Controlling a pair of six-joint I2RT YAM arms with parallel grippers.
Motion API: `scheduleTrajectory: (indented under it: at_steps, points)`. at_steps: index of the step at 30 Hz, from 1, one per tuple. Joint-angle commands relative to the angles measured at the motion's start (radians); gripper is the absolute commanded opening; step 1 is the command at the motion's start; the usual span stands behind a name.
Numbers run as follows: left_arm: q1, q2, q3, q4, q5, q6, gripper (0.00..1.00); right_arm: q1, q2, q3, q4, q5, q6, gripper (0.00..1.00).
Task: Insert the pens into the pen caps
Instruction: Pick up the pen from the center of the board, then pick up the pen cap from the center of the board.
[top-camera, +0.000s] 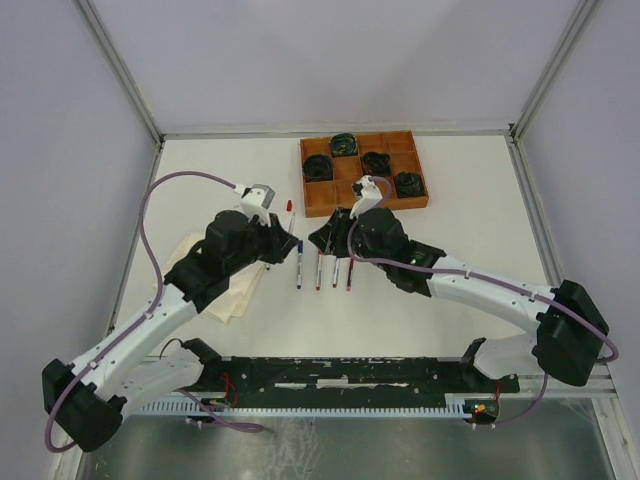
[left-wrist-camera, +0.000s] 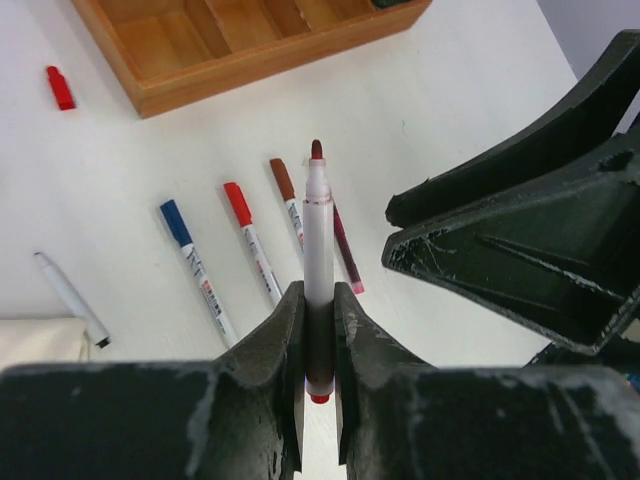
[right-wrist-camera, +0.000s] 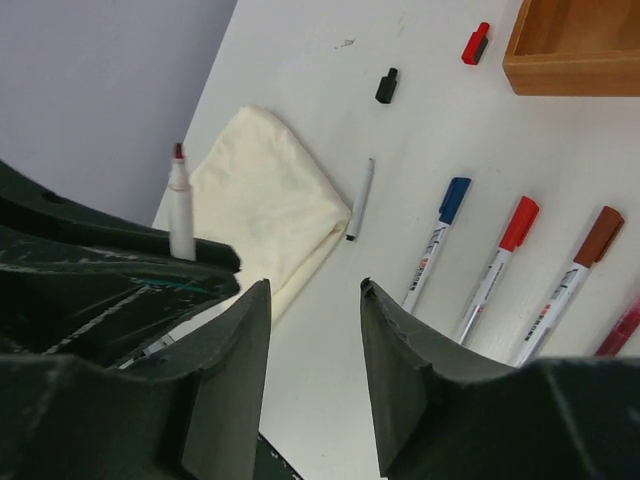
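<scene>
Nearest lens: left gripper (left-wrist-camera: 318, 300), black fingers pinched tight on white-barrelled marker pen (left-wrist-camera: 318, 225). Barrel upright between the pads, dark red felt tip bare and pointing away from the wrist, red butt end showing below the grip. Just beside it, right gripper (right-wrist-camera: 315, 290), jaws well apart, nothing between them, hanging over the white table (left-wrist-camera: 480, 110). Under both, four pens lying side by side: blue-capped pen (left-wrist-camera: 195, 262), red-capped pen (left-wrist-camera: 250, 245), brown-capped pen (left-wrist-camera: 290, 205), and magenta pen (left-wrist-camera: 347, 255), partly hidden behind the held barrel. Further left, thin uncapped white pen with black tip (right-wrist-camera: 360, 198), just beside the edge of the folded cream cloth (right-wrist-camera: 265, 200). Loose red cap (right-wrist-camera: 475, 43) and loose black cap (right-wrist-camera: 387, 86) lying apart from each other, near the compartmented wooden tray (left-wrist-camera: 260, 68). Dark coiled cable bundles (top-camera: 318, 167) in several compartments.
</scene>
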Motion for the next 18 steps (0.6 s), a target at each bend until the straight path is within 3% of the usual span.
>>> scheduleTrajectory:
  at_steps: [1, 7, 18]
  points:
    - [0.000, -0.139, -0.026, -0.083, -0.119, 0.000, 0.03, 0.006, 0.035, 0.128, -0.172, 0.015, -0.131, 0.49]
    - [0.000, -0.227, -0.022, -0.211, -0.186, 0.001, 0.03, 0.005, 0.198, 0.297, -0.322, 0.032, -0.235, 0.50]
    - [0.000, -0.291, 0.022, -0.337, -0.271, -0.016, 0.03, 0.006, 0.574, 0.660, -0.456, 0.152, -0.213, 0.54]
